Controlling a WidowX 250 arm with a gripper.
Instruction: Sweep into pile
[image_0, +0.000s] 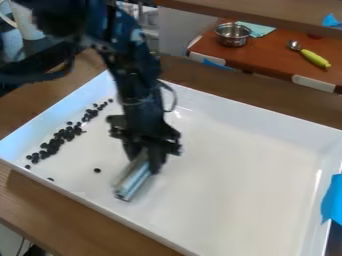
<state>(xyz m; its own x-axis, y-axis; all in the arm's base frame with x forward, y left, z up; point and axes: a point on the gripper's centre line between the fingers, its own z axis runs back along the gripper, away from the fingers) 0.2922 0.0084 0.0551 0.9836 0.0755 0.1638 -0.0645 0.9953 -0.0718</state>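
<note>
The black gripper (146, 154) hangs over the left-middle part of a white tray (247, 165). Its fingers are shut on a pale grey and bluish bar-shaped sweeping tool (133, 180), whose lower end points toward the tray's front edge. Whether the tool touches the tray floor, I cannot tell. Small dark round pieces (65, 134) lie in a long diagonal band near the tray's left wall. A single dark piece (97, 170) lies apart, left of the tool, and another (51, 179) sits by the front wall.
The tray's raised walls surround the work area, with blue tape (332, 200) on the right wall. Behind, a reddish-brown surface (267, 56) holds a metal pot (233, 34) and a spoon with a yellow-green handle (314, 58). A wooden beam crosses the top right.
</note>
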